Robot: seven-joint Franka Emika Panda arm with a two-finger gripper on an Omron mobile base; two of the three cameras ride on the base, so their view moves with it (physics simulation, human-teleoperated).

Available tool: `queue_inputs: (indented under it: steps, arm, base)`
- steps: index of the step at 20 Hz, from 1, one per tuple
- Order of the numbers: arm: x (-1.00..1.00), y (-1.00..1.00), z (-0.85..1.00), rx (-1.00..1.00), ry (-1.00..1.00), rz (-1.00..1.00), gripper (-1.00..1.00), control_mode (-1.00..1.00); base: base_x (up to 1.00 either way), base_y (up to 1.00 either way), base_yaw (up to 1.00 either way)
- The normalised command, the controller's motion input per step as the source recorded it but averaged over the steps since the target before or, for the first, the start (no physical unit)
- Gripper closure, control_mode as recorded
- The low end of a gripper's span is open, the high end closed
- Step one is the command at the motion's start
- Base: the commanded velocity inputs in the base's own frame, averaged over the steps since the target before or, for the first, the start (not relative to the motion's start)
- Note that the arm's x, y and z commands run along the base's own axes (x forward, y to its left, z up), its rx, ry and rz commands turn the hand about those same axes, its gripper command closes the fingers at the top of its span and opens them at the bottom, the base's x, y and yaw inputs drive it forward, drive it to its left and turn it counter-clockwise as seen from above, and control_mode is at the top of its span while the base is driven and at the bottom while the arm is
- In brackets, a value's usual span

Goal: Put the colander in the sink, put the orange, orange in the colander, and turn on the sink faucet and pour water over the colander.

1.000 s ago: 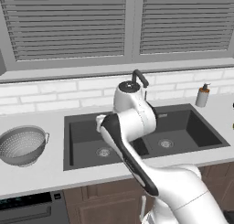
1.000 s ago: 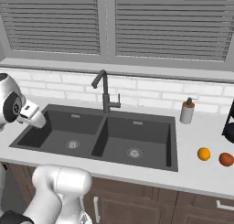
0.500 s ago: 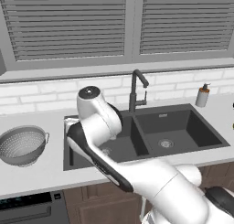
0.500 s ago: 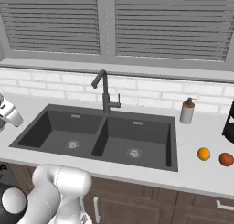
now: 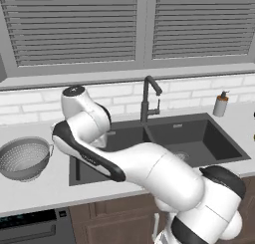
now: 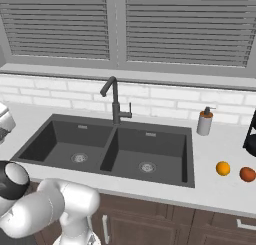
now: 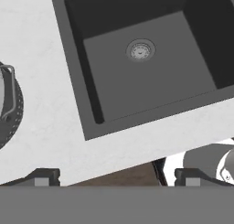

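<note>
Hand view is looking straight down past the gripper [image 7: 114,176], whose two dark tips are standing wide apart with nothing between them; below them the sink [image 7: 91,109] is showing its left basin and round drain, and the colander [image 7: 8,106] is peeking in at the left edge, one small loop handle turned toward the basin. Left base view is showing the colander [image 5: 25,158] sitting upright on the pale counter [image 5: 40,188] just left of the sink [image 5: 219,143], apart from its rim, while the arm is reaching over the near left corner of the basin; right base view is showing the two oranges [image 6: 223,168] [image 6: 247,174] lying close together on the counter well to the right of the sink, past the faucet [image 6: 115,100]. Judging by its look, the colander is probably light, rigid metal, smooth and a little slippery; the thin rim or a side handle seems the likeliest hold, since the bowl itself looks too wide for the open fingers; a pinch across the rim wall near the handle should be keeping it from tilting.
</note>
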Motion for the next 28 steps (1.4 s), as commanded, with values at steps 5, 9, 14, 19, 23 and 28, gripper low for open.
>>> queue_inputs:
  steps: [5, 9, 14, 19, 23, 28]
  arm:
    - [0.01, 0.36, -0.02, 0.05, 0.08, 0.00, -1.00, -1.00]
    - [-0.10, 0.27, -0.09, 0.09, 0.03, 0.00, -1.00, -1.00]
    - [-0.05, 0.07, -0.08, 0.06, 0.02, -0.02, -1.00, -1.00]
    - [0.00, 0.00, -0.08, 0.07, 0.07, -0.04, -1.00, -1.00]
    - [0.00, 0.00, -0.10, 0.06, 0.06, -0.02, -1.00, -1.00]
    - [0.14, 0.10, -0.05, 0.00, 0.00, 0.00, -1.00, -1.00]
  base:
    - [0.00, 0.00, 0.00]
    - [0.00, 0.00, 0.00]
    - [0.00, 0.00, 0.00]
    - [0.00, 0.00, 0.00]
    - [0.00, 0.00, 0.00]
    - [0.00, 0.00, 0.00]
